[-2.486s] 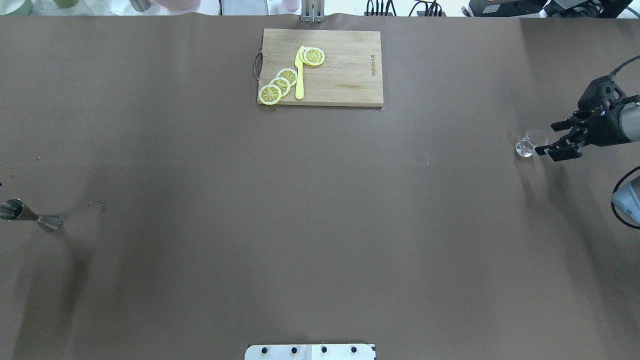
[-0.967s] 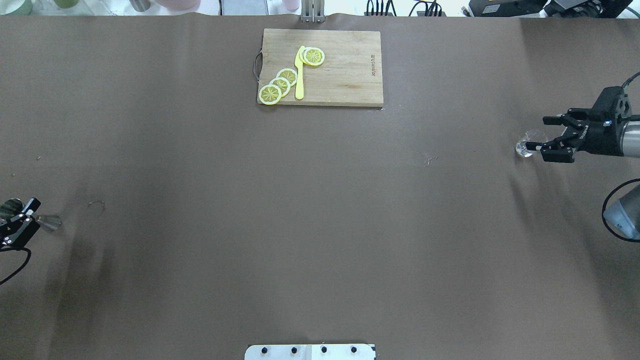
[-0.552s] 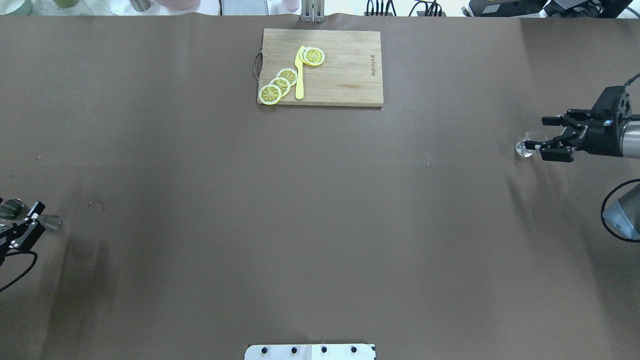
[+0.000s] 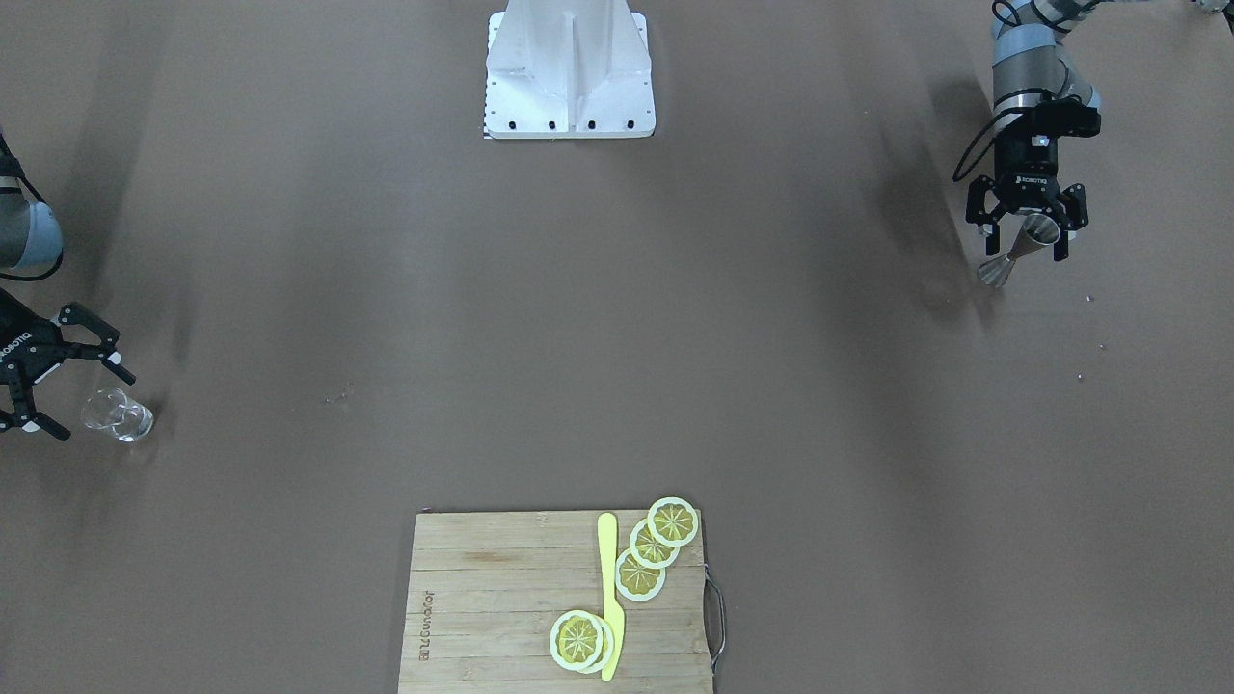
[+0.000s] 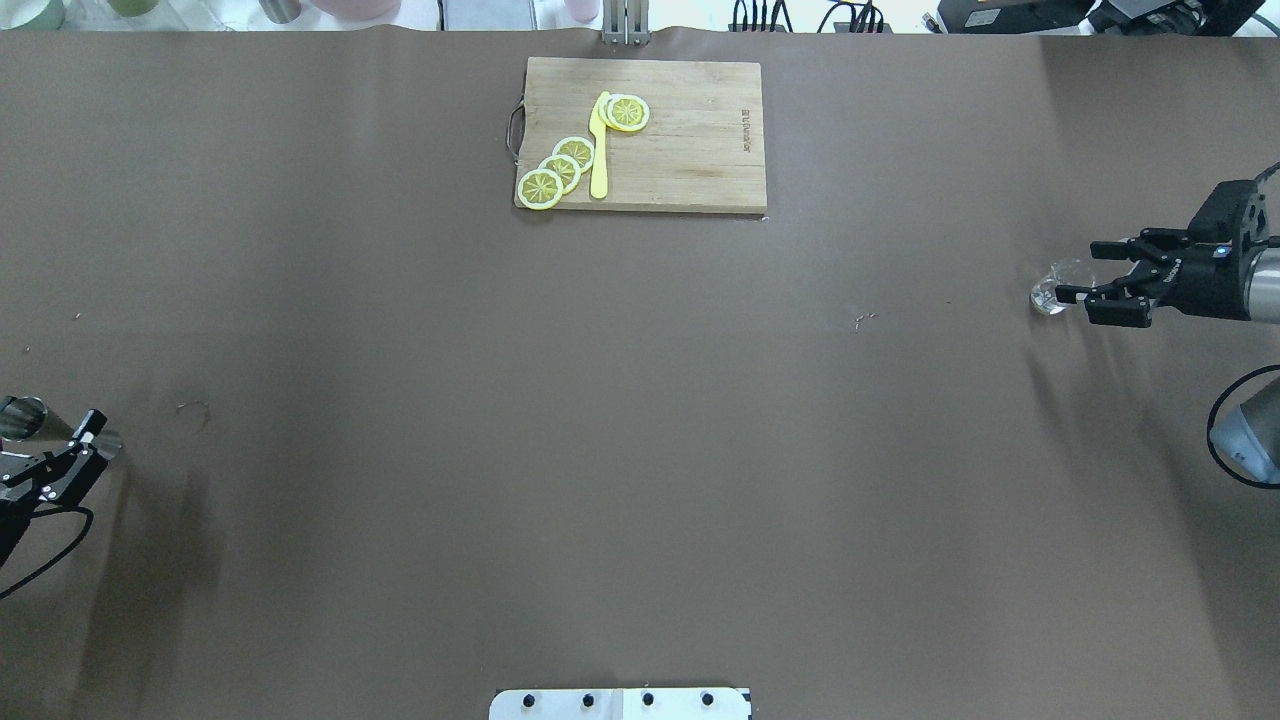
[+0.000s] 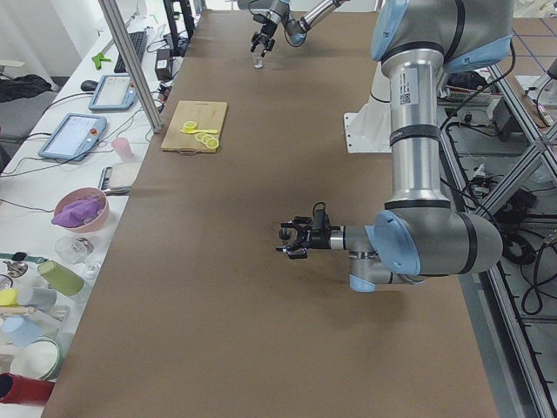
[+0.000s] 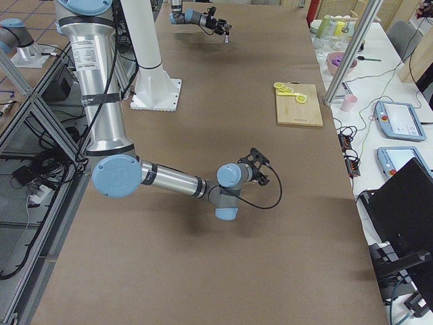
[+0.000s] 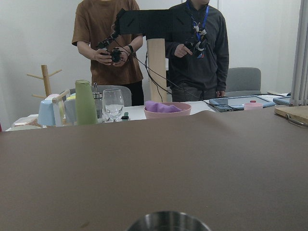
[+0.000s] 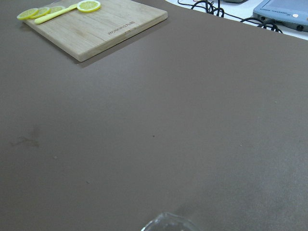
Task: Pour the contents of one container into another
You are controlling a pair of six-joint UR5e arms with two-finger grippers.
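- Jigger (image 4: 1003, 265) stands near the worktop's (image 5: 640, 450) edge at the robot's left end, well apart from everything else.
- Front view: the left gripper (image 4: 1024, 239) straddles the jigger. Jaws are spread, one finger on each side of the upper cone, with brown worktop showing in both gaps, so nothing is pinched.
- Overhead view: the frame edge cuts off most of this gripper. One finger crosses the jigger's waist, and the rim and foot stick out on either side. The far finger cannot be made out here.
- Left wrist view: only the arc of the jigger's rim shows, centred at the bottom edge. Beyond the worktop are two people (image 8: 108, 43), a pink bowl (image 8: 167, 109), a green bottle (image 8: 85, 102) and a wine glass (image 8: 113, 103).
- Glass (image 5: 1048, 296) sits near the edge at the robot's right end.
- Overhead view: the right gripper (image 5: 1076, 270) has its jaws spread wide, and the glass sits at their mouth. I cannot tell whether they touch.
- Front view: the glass lies just past the fingertips, nearer one finger than the other.
- Right wrist view: only a sliver of the glass rim shows at the bottom edge.
- Cutting board (image 5: 690, 140) lies at the middle of the far edge, carrying lemon slices (image 5: 560, 168) and a yellow knife (image 5: 599, 150).
- Side views: both grippers are too small to judge their jaws.
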